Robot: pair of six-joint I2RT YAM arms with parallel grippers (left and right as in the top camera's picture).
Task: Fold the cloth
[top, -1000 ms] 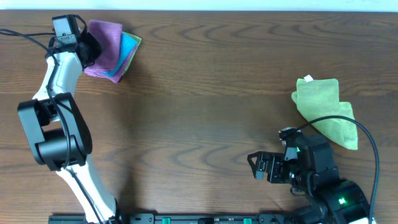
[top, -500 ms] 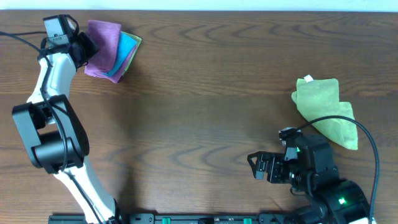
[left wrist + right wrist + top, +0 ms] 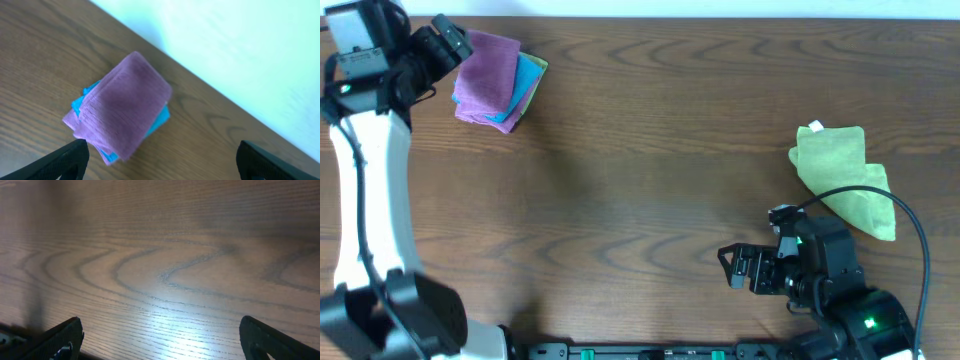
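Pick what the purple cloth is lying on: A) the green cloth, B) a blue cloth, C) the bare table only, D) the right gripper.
B: the purple cloth sits folded on top of the blue cloth, whose edges stick out beneath it.

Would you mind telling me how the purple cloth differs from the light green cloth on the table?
The purple cloth is folded into a neat rectangle; the light green cloth lies loosely crumpled. The purple cloth rests on a blue cloth at the far left of the table; the green one lies alone on bare wood at the right. The green one shows a white tag; the purple one shows none. Both are soft, plain-coloured cloths.
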